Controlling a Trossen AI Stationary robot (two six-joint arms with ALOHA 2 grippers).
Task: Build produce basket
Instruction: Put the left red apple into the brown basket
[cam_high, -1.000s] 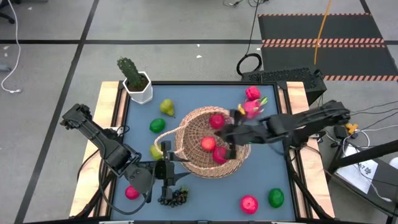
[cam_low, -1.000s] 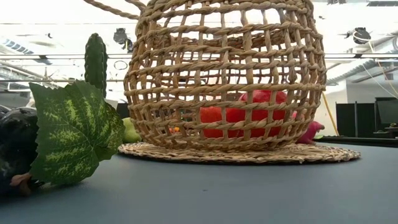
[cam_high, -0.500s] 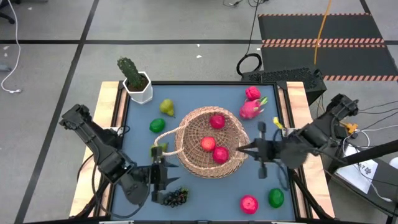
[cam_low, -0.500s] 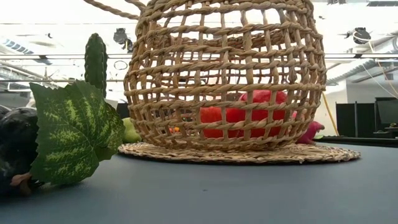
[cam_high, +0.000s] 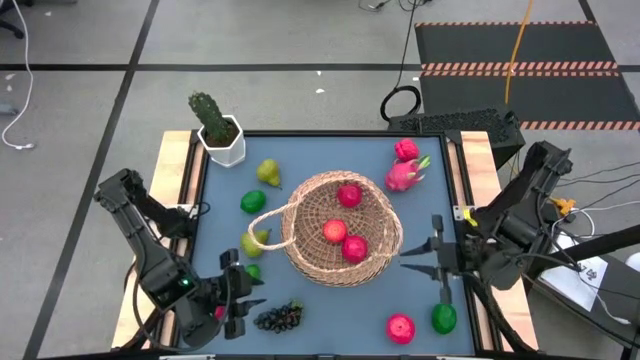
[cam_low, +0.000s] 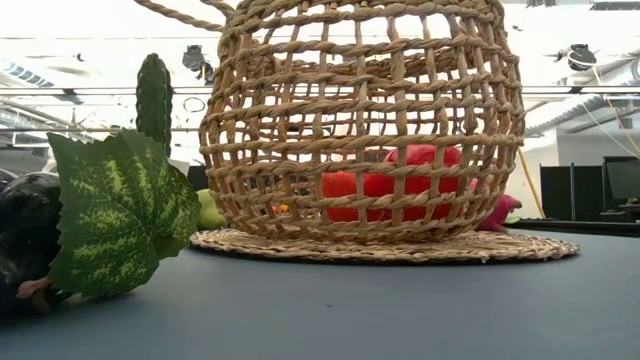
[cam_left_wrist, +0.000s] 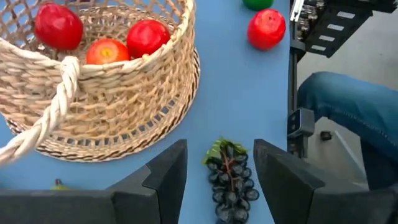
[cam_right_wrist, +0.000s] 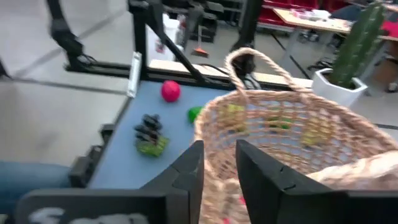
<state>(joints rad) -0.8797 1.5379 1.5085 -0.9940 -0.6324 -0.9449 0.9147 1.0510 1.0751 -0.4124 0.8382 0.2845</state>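
Observation:
The tan wicker basket (cam_high: 340, 230) stands on its flat base at the table's middle, with three red fruits (cam_high: 345, 235) inside; it also shows in the low view (cam_low: 360, 130). Loose produce lies on the table around it: a dark grape bunch (cam_high: 280, 318), pears (cam_high: 267, 172), limes (cam_high: 253, 201), a red apple (cam_high: 400, 326), a lime (cam_high: 443, 318) and a pink dragon fruit (cam_high: 403, 174). My left gripper (cam_high: 243, 303) is open and empty at the near left, just left of the grapes (cam_left_wrist: 229, 180). My right gripper (cam_high: 420, 262) is open and empty, right of the basket (cam_right_wrist: 292, 143).
A white pot with a green cactus (cam_high: 215, 125) stands at the far left corner. A person's leg in jeans (cam_left_wrist: 348, 106) shows beyond the table's edge. Bare blue table (cam_high: 330, 320) lies between the grapes and the near red apple.
My right gripper has drawn back from over the basket toward the table's right edge and now sits beside the basket. My left gripper has gone from beside the basket toward the near left corner. The basket and the fruits have stayed where they were.

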